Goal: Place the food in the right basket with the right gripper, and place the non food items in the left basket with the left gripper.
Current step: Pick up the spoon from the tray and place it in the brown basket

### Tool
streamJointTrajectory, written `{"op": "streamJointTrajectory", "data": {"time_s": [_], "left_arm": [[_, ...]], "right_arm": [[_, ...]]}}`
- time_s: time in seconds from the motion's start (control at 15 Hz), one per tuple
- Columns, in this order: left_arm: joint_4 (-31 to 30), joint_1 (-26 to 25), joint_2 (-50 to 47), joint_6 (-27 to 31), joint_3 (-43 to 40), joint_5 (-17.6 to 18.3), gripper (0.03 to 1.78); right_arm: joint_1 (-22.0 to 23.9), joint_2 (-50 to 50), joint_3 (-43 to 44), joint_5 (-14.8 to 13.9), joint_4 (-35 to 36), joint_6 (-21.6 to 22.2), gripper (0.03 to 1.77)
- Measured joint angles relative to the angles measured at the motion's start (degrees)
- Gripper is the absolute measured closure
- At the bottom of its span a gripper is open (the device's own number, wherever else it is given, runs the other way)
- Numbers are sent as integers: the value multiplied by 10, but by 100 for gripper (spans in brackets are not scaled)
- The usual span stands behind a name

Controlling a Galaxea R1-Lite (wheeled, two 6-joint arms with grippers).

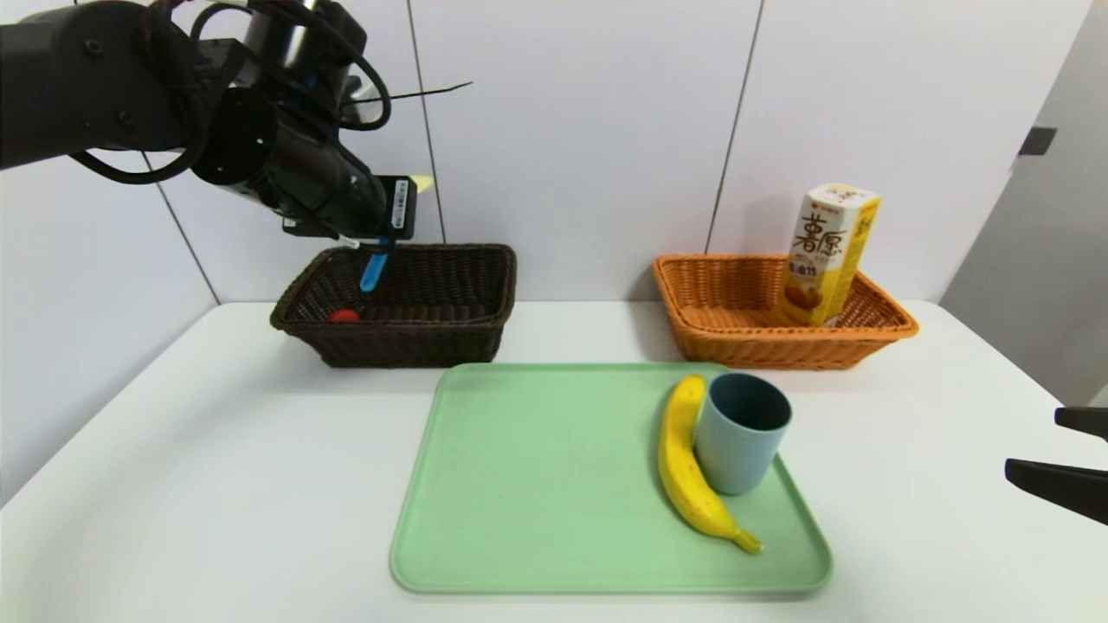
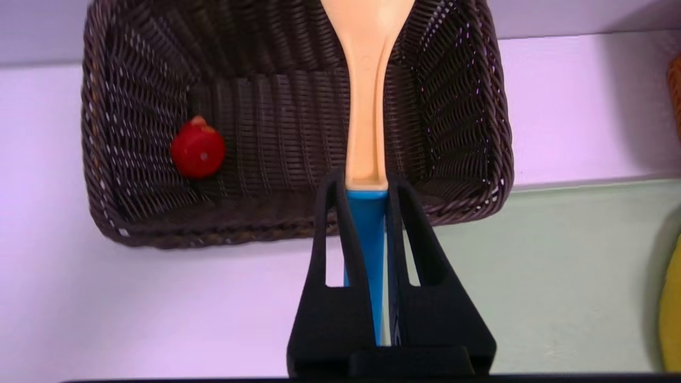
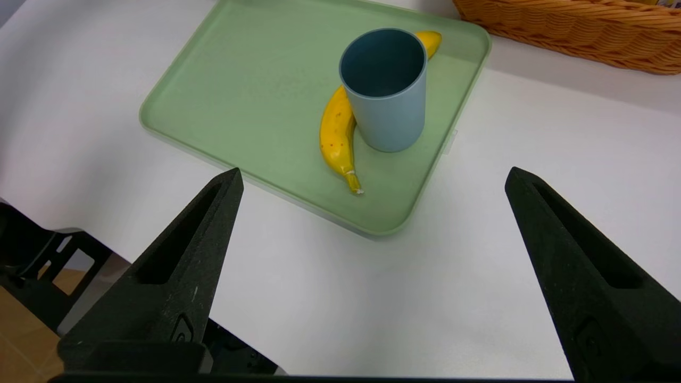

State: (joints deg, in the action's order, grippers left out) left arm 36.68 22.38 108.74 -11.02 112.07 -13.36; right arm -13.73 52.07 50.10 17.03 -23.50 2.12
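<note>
Above the dark woven basket (image 2: 479, 207), the closed left gripper (image 2: 367, 197) grips a smooth spoon (image 2: 367, 106), its pale bowl fuller in the wrist view; the right gripper (image 3: 372, 175), beyond that basket's right, gapes

In my head view, the dark brown rectangular woven wicker basket (image 1: 415, 343) sits upper left of the frame, with the small red rubber duck (image 1: 344, 317) inside, toward its left end. Above that basket is the spoon with yellow bowl and blue handle (image 1: 374, 270), in my left gripper (image 2: 366, 183). The orange-tan rectangular woven wicker basket (image 1: 770, 350) sits upper right, the tall hexagonal white-and-yellow snack box (image 1: 822, 255) upright in its right part. Before both, at lower centre, lies the green rectangular tray (image 1: 545, 476); on its right side, the curved yellow banana (image 1: 686, 459) is just left of the grey-blue plastic cup (image 1: 736, 450). My right gripper (image 1: 1034, 441) is at the right edge.
</note>
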Motion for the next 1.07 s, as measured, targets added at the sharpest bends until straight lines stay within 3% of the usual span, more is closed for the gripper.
{"op": "streamJointTrajectory", "data": {"time_s": [0.33, 0.6, 1.07], "left_arm": [[-78, -45, 17, 224, -1, 35, 167], [-82, -82, 27, 369, -4, 137, 167], [-82, -141, 50, 612, -17, 226, 167]], "right_arm": [[0, 1, -3, -1, 1, 0, 10], [1, 2, -7, -3, 2, 1, 10], [12, 2, -12, -2, 1, 0, 10]]}}
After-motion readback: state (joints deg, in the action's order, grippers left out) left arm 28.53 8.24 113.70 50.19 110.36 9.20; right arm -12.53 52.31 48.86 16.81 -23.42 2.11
